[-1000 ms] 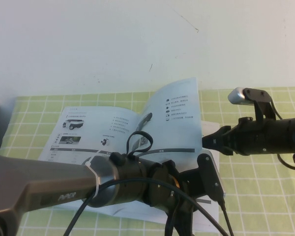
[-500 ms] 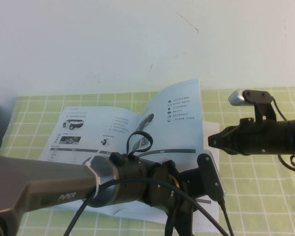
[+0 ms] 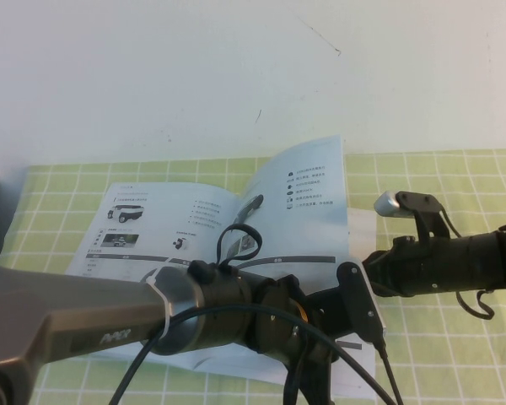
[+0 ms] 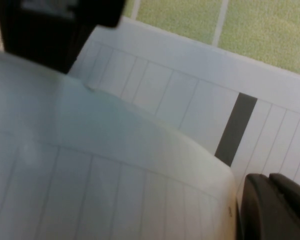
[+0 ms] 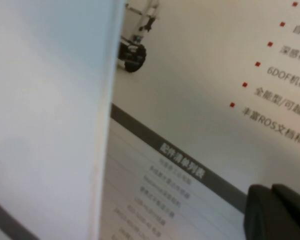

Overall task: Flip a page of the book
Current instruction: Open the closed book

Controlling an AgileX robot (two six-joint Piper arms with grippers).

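High view: one book (image 3: 164, 228), one raised page (image 3: 308, 211), left claw (image 3: 358, 325), right claw (image 3: 373, 268)

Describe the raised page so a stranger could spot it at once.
On the green checked tablecloth lies the open white book. The page stands curled above its right half, between the left gripper and the right gripper, while its neighbours lie flat.

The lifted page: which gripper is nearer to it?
Left. The left gripper is at the lifted page's lower edge, over the book. The right gripper sits just beside its outer edge.
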